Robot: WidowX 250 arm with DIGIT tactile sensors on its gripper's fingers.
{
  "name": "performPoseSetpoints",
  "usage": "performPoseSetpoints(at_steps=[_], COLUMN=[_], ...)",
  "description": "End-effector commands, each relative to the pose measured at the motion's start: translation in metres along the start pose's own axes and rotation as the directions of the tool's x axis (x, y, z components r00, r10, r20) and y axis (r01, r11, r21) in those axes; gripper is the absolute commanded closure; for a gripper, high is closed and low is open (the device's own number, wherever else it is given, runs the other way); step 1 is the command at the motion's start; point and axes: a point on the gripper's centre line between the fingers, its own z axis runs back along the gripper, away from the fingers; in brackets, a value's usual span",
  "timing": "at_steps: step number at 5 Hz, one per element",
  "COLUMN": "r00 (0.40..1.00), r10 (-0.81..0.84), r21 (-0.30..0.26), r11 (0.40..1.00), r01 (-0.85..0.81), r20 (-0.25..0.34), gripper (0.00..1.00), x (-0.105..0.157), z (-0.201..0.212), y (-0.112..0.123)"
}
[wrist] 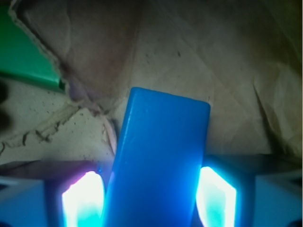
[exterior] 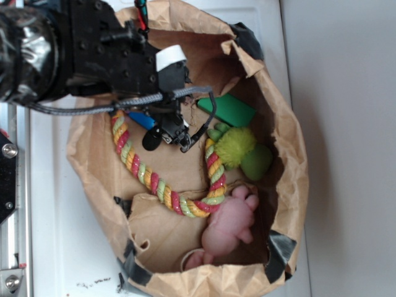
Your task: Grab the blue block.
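The blue block (wrist: 161,161) is a smooth, flat, bright-blue slab, and in the wrist view it fills the space between my two fingers. My gripper (wrist: 149,189) is shut on it, with a glowing finger pad (wrist: 83,201) against each long side. In the exterior view my gripper (exterior: 167,139) reaches down into the brown paper bag (exterior: 291,142). One end of the blue block (exterior: 139,117) sticks out to the left, beside the rope. The rest of it is hidden under the wrist.
A green block (exterior: 228,109) (wrist: 26,56) lies just right of my gripper. A striped rope toy (exterior: 158,182), a fuzzy green toy (exterior: 238,148) and a pink plush toy (exterior: 229,226) share the bag floor. The bag's walls rise all around.
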Motion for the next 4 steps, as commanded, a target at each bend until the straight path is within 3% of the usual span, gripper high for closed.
performPoseSetpoints(at_steps=[1,3,4], r00=[0.999,0.999,0.998], r10=[0.023,0.015,-0.042], r21=[-0.033,-0.067,-0.127], r11=[0.999,0.998,0.991], r01=[-0.022,-0.011,0.048], r20=[0.045,0.05,0.045], gripper=[1.0,1.0,1.0], x=[0.01,0.017,0.021], z=[0.009,0.031,0.064], y=[0.004,0.0,-0.007])
